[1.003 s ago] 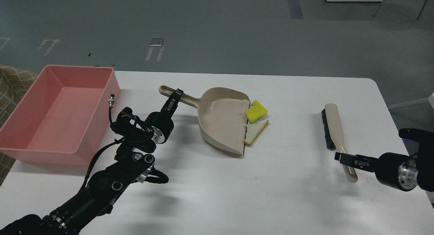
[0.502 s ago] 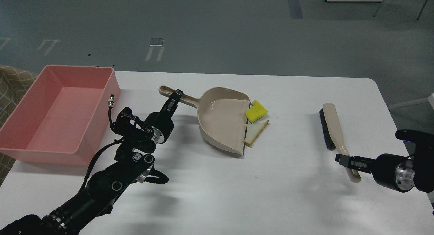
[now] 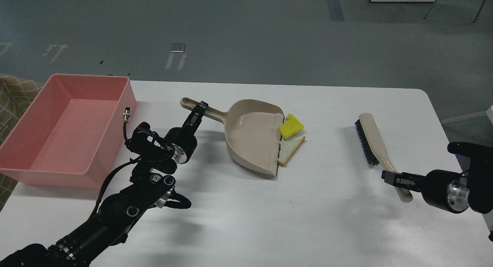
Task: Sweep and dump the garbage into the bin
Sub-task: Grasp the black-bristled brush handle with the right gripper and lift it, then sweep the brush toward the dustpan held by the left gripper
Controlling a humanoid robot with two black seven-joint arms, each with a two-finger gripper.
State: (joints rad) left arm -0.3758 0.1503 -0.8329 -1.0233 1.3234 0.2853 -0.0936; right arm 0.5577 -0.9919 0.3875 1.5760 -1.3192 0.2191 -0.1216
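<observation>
Beige dustpan [image 3: 252, 140] lies between bin [image 3: 23, 170] and brush [image 3: 371, 141].

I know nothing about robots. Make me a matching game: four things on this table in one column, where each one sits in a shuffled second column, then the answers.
Things:
1. pink bin
2. brush
3. sponge chunk
4. bread slice

Places:
A. against the dustpan's lip, nearer the robot
B. far left of the table
C. right side, handle at the right claw
D. against the dustpan's lip, farther from the robot

Pairs: 1-B, 2-C, 3-D, 4-A
</observation>
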